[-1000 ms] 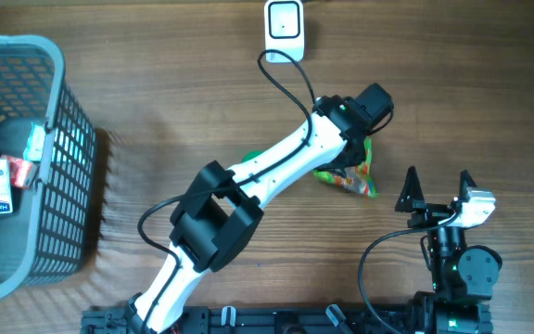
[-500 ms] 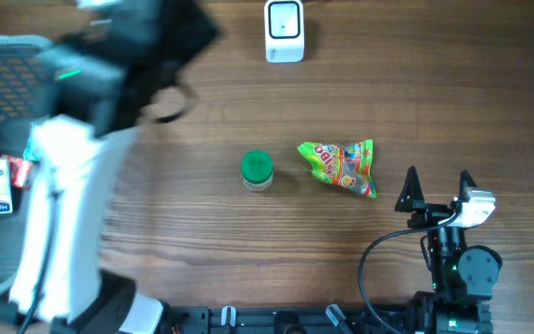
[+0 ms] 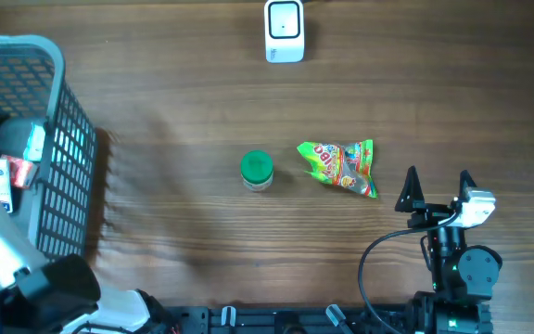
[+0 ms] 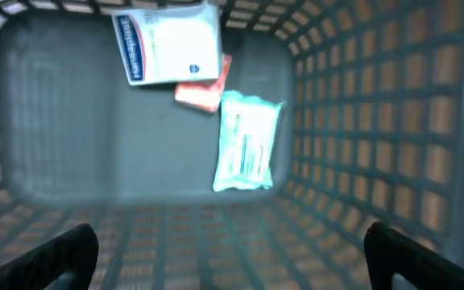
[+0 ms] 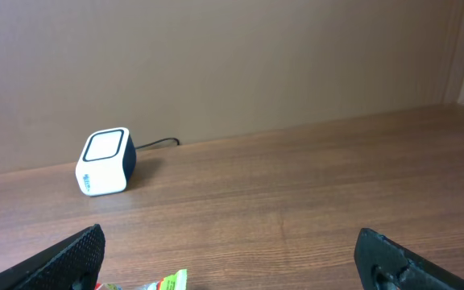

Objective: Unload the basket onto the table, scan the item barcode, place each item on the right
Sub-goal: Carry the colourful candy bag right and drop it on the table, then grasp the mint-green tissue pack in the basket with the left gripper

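Right tool (image 3: 438,173) near candy bag (image 3: 339,165), apart

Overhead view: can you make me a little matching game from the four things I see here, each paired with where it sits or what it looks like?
Things:
1. barcode scanner
2. jar
3. candy bag
4. basket

Descriptions:
A. grey mesh, at the far left of the view
B. colourful, crinkled, lying flat
C. white, at the top of the view, cable behind it
D. green lid, standing in the middle

Pairs: 1-C, 2-D, 3-B, 4-A.
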You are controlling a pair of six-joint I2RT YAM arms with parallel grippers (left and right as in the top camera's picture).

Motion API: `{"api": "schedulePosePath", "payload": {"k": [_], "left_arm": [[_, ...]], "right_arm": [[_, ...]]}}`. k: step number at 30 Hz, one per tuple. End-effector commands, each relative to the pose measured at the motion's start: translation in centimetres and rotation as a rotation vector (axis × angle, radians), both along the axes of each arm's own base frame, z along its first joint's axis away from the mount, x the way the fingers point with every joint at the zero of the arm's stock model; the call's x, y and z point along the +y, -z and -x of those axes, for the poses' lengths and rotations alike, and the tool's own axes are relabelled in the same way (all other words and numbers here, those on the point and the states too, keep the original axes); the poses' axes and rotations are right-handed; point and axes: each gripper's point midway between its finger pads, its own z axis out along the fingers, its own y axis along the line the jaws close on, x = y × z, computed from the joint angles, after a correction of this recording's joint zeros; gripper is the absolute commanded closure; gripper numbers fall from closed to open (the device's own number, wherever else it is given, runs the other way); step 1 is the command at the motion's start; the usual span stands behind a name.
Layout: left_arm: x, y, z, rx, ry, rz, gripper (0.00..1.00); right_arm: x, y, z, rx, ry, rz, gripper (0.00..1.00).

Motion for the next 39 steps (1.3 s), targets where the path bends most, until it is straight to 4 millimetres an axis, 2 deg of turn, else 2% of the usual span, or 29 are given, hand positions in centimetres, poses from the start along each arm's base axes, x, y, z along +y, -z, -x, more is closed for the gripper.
{"api": "schedulePosePath", "payload": {"k": [1, 6, 10, 17, 23, 29, 30, 31, 32, 35, 36, 37, 39], "left_arm": [[0.3, 6.4, -1.0, 0.076, 0.084, 0.05, 0.0], [-0.1, 13.7, -2.8, 0.045, 0.127, 0.105, 0.0], [0.0, 17.2, -4.0, 0.043, 0.141, 0.139, 0.0], [1.0, 22.0, -5.8, 0.074, 0.149, 0.158, 0.0], [1.3, 24.6, -7.0, 0.094, 0.21, 0.148, 0.0], [1.3, 25.2, -7.1, 0.109, 0.256, 0.144, 0.02], [1.2, 25.3, -7.0, 0.12, 0.279, 0.142, 0.12], [1.1, 25.3, -6.8, 0.133, 0.299, 0.143, 0.31], [1.0, 25.4, -6.6, 0.145, 0.313, 0.146, 0.46], [0.7, 25.5, -5.7, 0.184, 0.344, 0.164, 0.72], [0.7, 25.3, -5.3, 0.196, 0.34, 0.174, 0.73], [0.9, 24.3, -4.9, 0.202, 0.328, 0.183, 0.78], [1.6, 22.3, -4.7, 0.196, 0.312, 0.18, 0.79]], "right_arm": [[0.3, -0.1, 0.0, -0.005, -0.016, 0.018, 0.0], [0.3, -0.1, 0.0, -0.005, -0.016, 0.018, 0.0], [0.3, -0.1, 0.0, -0.005, -0.016, 0.018, 0.0], [0.3, -0.1, 0.0, -0.005, -0.016, 0.018, 0.0], [0.3, -0.1, 0.0, -0.005, -0.016, 0.018, 0.0], [0.3, -0.1, 0.0, -0.005, -0.016, 0.018, 0.0], [0.3, -0.1, 0.0, -0.005, -0.016, 0.019, 0.0], [0.3, -0.1, 0.0, -0.005, -0.016, 0.018, 0.0], [0.3, -0.1, 0.0, -0.005, -0.016, 0.018, 0.0], [0.3, -0.1, 0.0, -0.005, -0.016, 0.018, 0.0], [0.3, -0.1, 0.0, -0.005, -0.016, 0.019, 0.0], [0.3, -0.1, 0.0, -0.006, -0.016, 0.019, 0.0], [0.3, -0.1, 0.0, -0.005, -0.016, 0.018, 0.0]]}}
